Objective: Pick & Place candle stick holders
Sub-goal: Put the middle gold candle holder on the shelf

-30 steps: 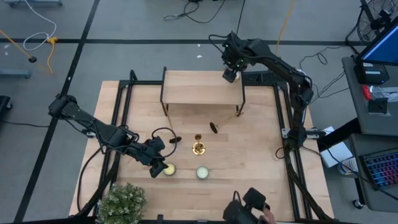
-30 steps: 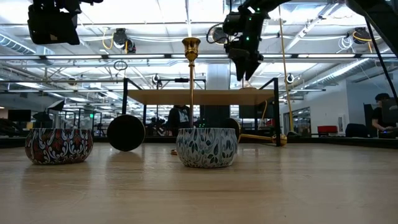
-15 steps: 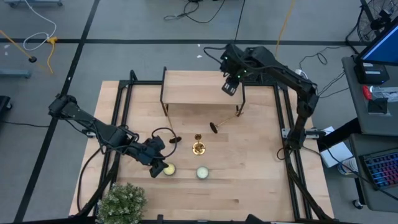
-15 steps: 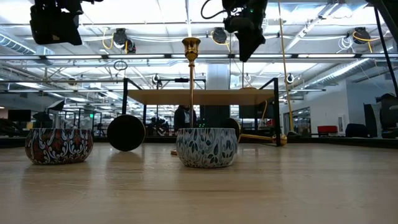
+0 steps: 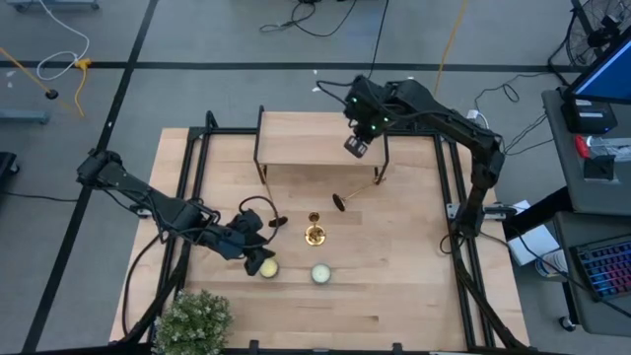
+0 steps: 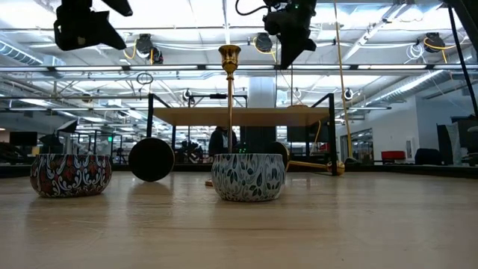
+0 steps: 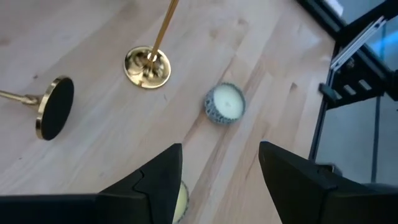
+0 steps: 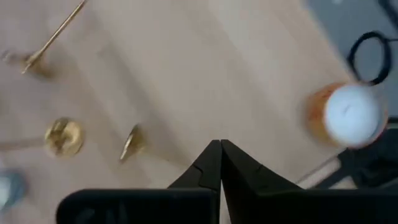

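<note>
One gold candle stick holder point(image 5: 315, 234) stands upright on its round base point(image 7: 147, 65) at mid-table. A second one lies on its side, base point(image 5: 338, 202) facing left, stem running toward the shelf leg. A third lies near my left gripper, its dark base point(image 7: 55, 107) on edge. My left gripper point(image 7: 217, 180) hovers open above the table by a yellow candle point(image 5: 264, 266). My right gripper point(image 8: 219, 152) hangs shut and empty over the raised wooden shelf point(image 5: 320, 138), high in the low view point(image 6: 287, 41).
A white candle in a blue-patterned tin point(image 5: 320, 273) sits near the upright holder, and a red-patterned tin point(image 6: 71, 174) shows in the low view. A potted plant point(image 5: 192, 320) stands at the near left corner. A black frame point(image 5: 197, 177) rims the table.
My right gripper has shut on nothing, risen a little and swung from the shelf's far right corner toward the table's near and left side. My left gripper has turned slightly in place. A person's hand at the near edge has left the view.
</note>
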`<action>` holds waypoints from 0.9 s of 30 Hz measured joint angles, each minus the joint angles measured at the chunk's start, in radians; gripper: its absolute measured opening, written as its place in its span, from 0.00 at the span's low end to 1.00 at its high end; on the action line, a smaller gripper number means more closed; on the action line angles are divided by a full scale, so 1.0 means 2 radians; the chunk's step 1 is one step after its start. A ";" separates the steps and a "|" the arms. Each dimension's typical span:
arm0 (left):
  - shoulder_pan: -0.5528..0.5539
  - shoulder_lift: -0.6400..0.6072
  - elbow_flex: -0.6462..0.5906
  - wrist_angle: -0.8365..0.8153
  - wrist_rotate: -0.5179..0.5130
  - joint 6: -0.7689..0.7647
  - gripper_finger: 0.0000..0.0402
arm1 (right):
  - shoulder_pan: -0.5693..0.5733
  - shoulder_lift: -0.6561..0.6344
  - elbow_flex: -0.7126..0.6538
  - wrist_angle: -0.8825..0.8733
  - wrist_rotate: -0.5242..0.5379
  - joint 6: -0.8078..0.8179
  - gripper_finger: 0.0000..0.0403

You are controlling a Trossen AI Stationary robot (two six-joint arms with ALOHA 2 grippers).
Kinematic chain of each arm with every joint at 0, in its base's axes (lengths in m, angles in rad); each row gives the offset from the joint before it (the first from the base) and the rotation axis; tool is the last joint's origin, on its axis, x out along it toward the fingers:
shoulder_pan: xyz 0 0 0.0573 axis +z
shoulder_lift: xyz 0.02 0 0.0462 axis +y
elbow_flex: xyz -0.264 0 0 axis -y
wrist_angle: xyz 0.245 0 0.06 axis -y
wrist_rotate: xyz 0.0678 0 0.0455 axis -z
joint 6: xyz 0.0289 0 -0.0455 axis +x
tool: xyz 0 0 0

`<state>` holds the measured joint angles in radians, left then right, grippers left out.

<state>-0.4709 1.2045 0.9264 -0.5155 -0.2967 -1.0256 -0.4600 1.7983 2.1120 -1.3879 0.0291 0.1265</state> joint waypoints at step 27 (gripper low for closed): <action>0.055 -0.009 0.000 -0.005 0.070 0.013 0.54 | 0.271 -0.128 0.001 -0.013 0.175 0.196 0.00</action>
<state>-0.3607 1.1856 0.9264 -0.5260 -0.1571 -0.9999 0.0823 1.5425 2.1132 -1.4140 0.3792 0.5193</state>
